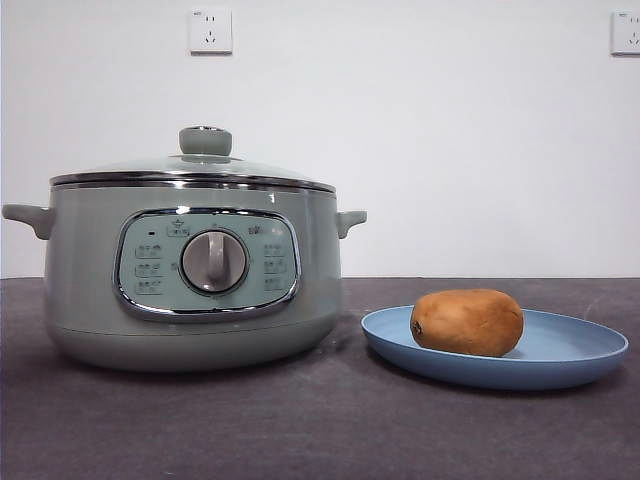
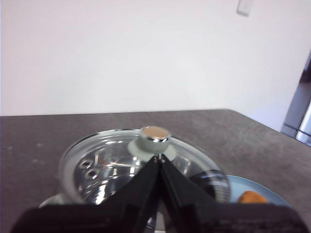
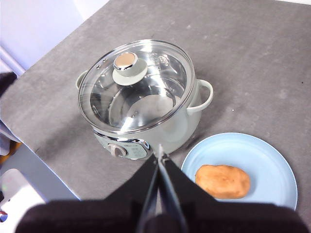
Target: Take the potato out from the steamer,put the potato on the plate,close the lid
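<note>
As things lie now, the potato rests on the plate, long axis roughly level and running side to side in the front view, dark spot at the end facing the steamer. Plate sits on the table just beside the steamer, apparently not touching it.

Lid is seated on the steamer, chrome rim on chrome rim, knob upright at centre. Through the glass the pot looks empty of food in the right wrist view (only bare metal shows).

Left end effector: jaws pressed together, holding nothing. It is held back clear of the steamer, tips pointing toward the knob from well short of it. The tips do not touch the glass.

Right end effector: jaws likewise closed and empty, held high above the table, with steamer and plate both well below it; potato lies off to one side of its tips.

Judgement: all three steps appear complete; no object needs a further grasp. Key relation for any coming move: the knob lies straight ahead of the left tips, so the left arm is much nearer the lid. Its likely next move is simply to pull back further.

Neither arm shows in the front view.
</note>
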Robot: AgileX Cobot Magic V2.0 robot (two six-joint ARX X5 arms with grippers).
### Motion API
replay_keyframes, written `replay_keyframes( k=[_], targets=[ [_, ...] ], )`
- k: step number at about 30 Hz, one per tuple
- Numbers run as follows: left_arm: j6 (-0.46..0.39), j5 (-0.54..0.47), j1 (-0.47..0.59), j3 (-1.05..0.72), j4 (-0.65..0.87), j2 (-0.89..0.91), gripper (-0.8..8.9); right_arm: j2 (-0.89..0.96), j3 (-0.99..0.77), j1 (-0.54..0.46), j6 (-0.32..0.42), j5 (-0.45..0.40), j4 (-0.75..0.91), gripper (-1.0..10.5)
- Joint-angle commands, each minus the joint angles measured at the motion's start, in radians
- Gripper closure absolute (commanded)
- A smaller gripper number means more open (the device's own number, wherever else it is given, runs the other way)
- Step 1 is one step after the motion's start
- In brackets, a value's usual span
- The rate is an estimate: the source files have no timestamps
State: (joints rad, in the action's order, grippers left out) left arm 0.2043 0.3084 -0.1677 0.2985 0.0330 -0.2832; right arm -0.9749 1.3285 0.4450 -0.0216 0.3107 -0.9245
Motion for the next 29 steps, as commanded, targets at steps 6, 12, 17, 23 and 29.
replay_keyframes(
  k=[6,12,17,23,29],
  targets=[
    [0.089,-0.076,0.066,-0.243,0.104,0.172,8.17,0.003,-0.002,0.001,0.001,-0.002,0.003,9.5],
    [0.09,-0.119,0.093,-0.278,-0.001,0.238,8.17,0.003,-0.002,0.001,0.001,-0.002,0.003,9.5],
    [0.092,-0.155,0.106,-0.278,-0.126,0.271,8.17,0.003,-0.002,0.001,0.001,-0.002,0.003,9.5],
    [0.091,-0.198,0.112,-0.279,-0.22,0.281,8.17,0.003,-0.002,0.001,0.001,-0.002,0.003,9.5],
    [0.088,-0.202,0.111,-0.279,-0.251,0.281,8.17,0.003,-0.002,0.001,0.001,-0.002,0.003,9.5]
  ],
)
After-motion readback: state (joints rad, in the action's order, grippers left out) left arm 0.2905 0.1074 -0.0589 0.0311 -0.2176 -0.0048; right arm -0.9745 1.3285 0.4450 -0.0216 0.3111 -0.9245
